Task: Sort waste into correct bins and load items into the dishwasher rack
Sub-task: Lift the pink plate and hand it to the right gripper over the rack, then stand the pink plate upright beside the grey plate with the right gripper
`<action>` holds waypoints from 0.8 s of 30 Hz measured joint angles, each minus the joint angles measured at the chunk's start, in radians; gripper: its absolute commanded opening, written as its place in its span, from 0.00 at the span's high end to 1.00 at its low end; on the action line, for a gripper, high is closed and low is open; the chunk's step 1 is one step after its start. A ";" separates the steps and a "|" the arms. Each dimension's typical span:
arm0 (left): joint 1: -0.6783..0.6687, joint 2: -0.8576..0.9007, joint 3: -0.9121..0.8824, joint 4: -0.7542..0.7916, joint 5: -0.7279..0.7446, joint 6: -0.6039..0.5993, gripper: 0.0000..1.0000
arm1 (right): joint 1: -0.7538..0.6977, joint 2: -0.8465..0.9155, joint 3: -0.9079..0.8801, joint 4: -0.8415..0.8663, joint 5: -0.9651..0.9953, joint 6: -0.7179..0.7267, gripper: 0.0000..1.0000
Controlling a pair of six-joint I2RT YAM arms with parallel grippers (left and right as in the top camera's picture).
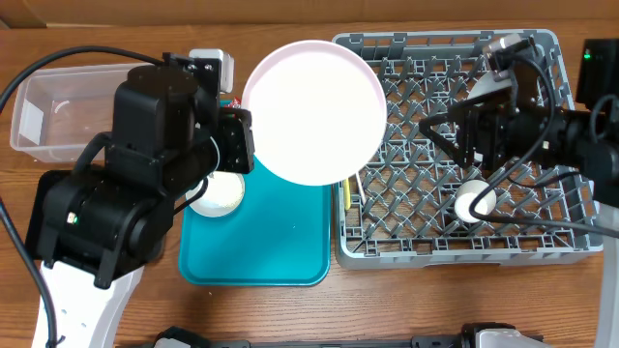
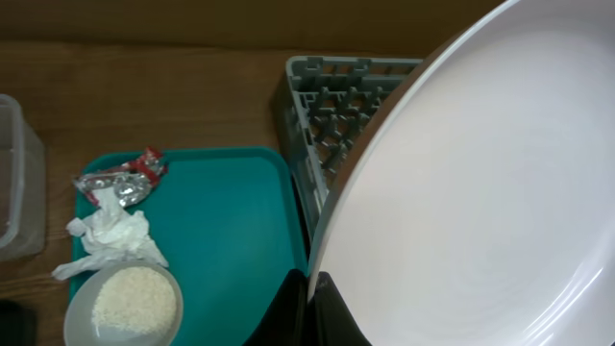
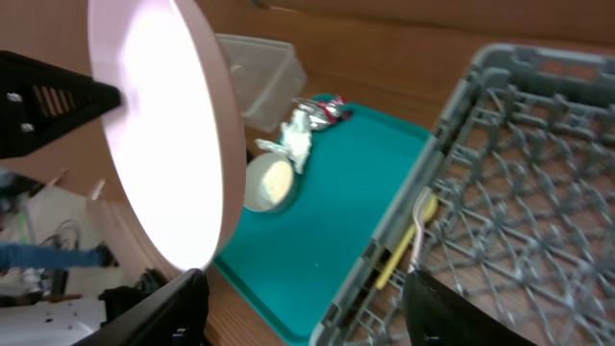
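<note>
My left gripper point(image 2: 312, 298) is shut on the rim of the pale pink plate point(image 1: 312, 111), holding it up over the teal tray and the left edge of the grey dishwasher rack point(image 1: 542, 246). The plate also shows in the right wrist view point(image 3: 168, 125). My right gripper point(image 1: 447, 135) is open and empty above the rack, facing the plate. A small white cup point(image 1: 475, 202) lies in the rack. A yellow spoon point(image 1: 346, 193) and pale fork point(image 3: 419, 226) lie at the rack's left edge. A bowl of rice point(image 2: 125, 306), a white napkin point(image 2: 113, 234) and a red-and-silver wrapper point(image 2: 125, 181) sit on the tray.
The teal serving tray point(image 1: 271, 246) lies left of the rack. A clear plastic tub point(image 1: 58, 111) stands at the far left. The black tray bin and the greyish-white plate are hidden or out of view.
</note>
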 measured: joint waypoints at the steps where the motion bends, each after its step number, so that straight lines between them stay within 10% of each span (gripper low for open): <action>1: 0.000 -0.001 0.000 0.000 0.021 0.005 0.96 | 0.004 0.004 0.000 0.005 -0.011 -0.005 0.32; 6: 0.000 0.005 0.000 0.016 0.122 0.028 0.96 | 0.096 0.043 -0.001 0.037 -0.076 -0.050 0.36; 12: 0.000 0.005 0.000 0.022 0.164 0.034 0.96 | 0.198 0.080 -0.002 0.045 -0.087 -0.108 0.86; 24: 0.000 -0.027 0.000 -0.016 0.084 0.055 0.18 | 0.168 0.095 -0.003 0.074 0.319 0.118 0.96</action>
